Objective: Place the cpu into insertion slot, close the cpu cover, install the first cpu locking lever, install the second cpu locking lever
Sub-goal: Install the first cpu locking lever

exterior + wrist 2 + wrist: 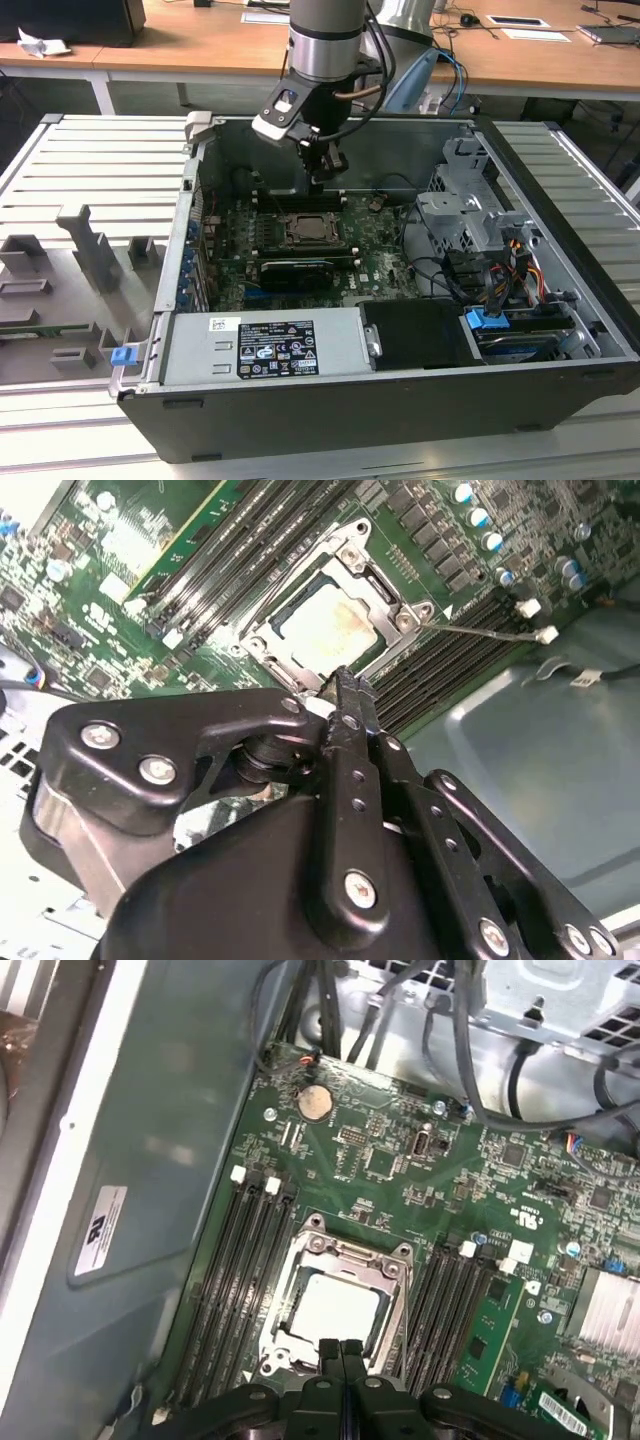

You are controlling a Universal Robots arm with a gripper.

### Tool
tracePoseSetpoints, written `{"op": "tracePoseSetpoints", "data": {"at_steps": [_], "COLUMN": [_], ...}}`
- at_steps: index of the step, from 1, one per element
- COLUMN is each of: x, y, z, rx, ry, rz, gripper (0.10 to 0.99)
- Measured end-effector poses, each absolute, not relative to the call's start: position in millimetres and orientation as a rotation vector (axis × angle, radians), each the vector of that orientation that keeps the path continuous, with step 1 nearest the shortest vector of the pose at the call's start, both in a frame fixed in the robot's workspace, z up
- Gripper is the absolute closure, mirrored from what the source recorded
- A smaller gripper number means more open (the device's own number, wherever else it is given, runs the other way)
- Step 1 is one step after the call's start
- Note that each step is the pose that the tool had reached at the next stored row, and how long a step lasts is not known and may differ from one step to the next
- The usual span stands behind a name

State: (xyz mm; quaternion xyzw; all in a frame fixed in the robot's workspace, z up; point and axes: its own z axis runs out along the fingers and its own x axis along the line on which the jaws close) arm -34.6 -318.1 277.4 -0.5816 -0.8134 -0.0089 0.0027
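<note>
Here my black end effector (340, 1346) hangs clenched on nothing, fingertips pressed together, just above the edge of the square black-rimmed insertion slot (289, 1308). The dull silver-grey square cpu (338, 1310) sits inside it, and the thin silver metal cpu cover (350, 1252) lies flat around it.

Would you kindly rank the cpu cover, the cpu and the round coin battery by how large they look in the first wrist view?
1. cpu cover, the metal frame: largest.
2. cpu, seen within the frame's window.
3. coin battery: clearly smallest, though it also lies farther from the camera on the board.
</note>
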Motion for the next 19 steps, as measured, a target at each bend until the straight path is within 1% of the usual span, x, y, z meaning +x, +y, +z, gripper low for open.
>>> {"op": "tracePoseSetpoints", "data": {"at_steps": [19], "x": [-34.6], "y": [-318.1], "z": [277.4], "rx": [-1.45], "ry": [-2.778], "rz": [-0.027], "gripper": [0.98]}}
